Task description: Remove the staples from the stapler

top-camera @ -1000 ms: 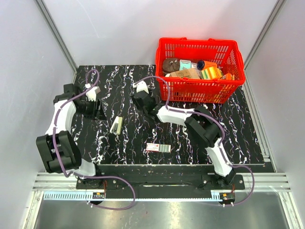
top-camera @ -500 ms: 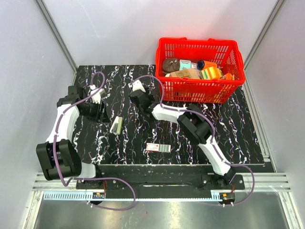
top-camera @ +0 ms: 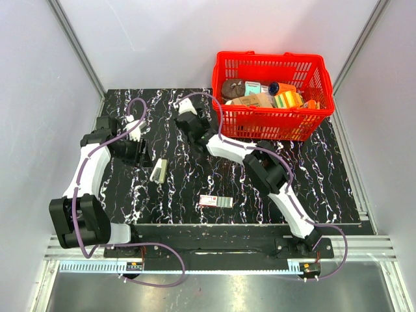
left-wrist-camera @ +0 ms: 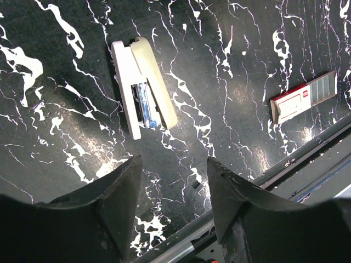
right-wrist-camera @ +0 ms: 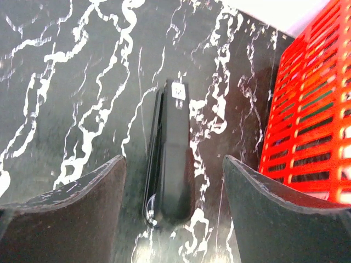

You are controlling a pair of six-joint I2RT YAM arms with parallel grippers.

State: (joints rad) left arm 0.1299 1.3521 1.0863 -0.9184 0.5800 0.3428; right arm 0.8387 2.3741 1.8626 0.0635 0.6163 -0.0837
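Note:
The slim black stapler (right-wrist-camera: 171, 156) lies flat on the black marble table (right-wrist-camera: 66, 82) in the right wrist view, running lengthwise away from the camera. My right gripper (right-wrist-camera: 173, 160) is open, one finger on each side of the stapler's near end, not touching it. In the top view this gripper (top-camera: 190, 122) is at the far middle of the table, left of the basket; the stapler does not show there. My left gripper (left-wrist-camera: 174, 160) is open and empty; in the top view it (top-camera: 143, 155) hovers at the left.
A cream-beige oblong object (left-wrist-camera: 143, 87) (top-camera: 158, 170) lies just ahead of the left fingers. A small red-white-grey box (left-wrist-camera: 303, 97) (top-camera: 216, 201) lies near the front edge. A red basket (top-camera: 273, 57) (right-wrist-camera: 323, 109) full of goods stands close on the right of the right gripper.
My right gripper has moved up and left toward the far side of the table. My left gripper has shifted right, closer to the cream object.

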